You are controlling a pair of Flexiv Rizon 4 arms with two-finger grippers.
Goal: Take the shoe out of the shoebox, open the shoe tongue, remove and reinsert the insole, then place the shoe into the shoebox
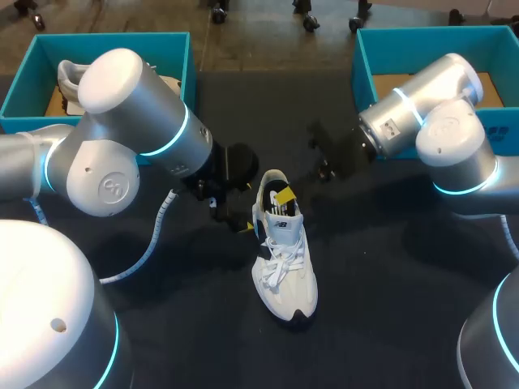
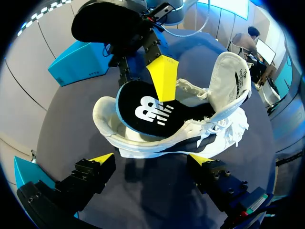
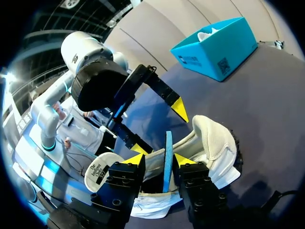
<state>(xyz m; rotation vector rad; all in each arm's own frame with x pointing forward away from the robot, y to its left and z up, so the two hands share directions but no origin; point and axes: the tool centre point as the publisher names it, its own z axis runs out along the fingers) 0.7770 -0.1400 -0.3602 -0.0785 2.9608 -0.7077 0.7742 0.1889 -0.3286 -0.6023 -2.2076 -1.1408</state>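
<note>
A white shoe [image 1: 284, 267] stands on the dark table between both arms, toe toward the front edge. Its black insole [image 2: 145, 109] with a blue rim sticks up out of the heel opening, and the white tongue [image 2: 232, 78] is folded up. My right gripper [image 3: 159, 160] is open astride the insole [image 3: 167, 152], which shows edge-on with a gap on at least one side. In the head view the right gripper [image 1: 284, 197] is at the heel. My left gripper [image 2: 151, 159] is wide open just beside the shoe's flank [image 2: 157, 143], without touching it.
A teal shoebox [image 1: 24, 81] at the back left holds another white shoe [image 1: 69, 77]. A second teal box [image 1: 381, 40] stands at the back right, partly behind my right arm. Bare dark table lies in front of the shoe.
</note>
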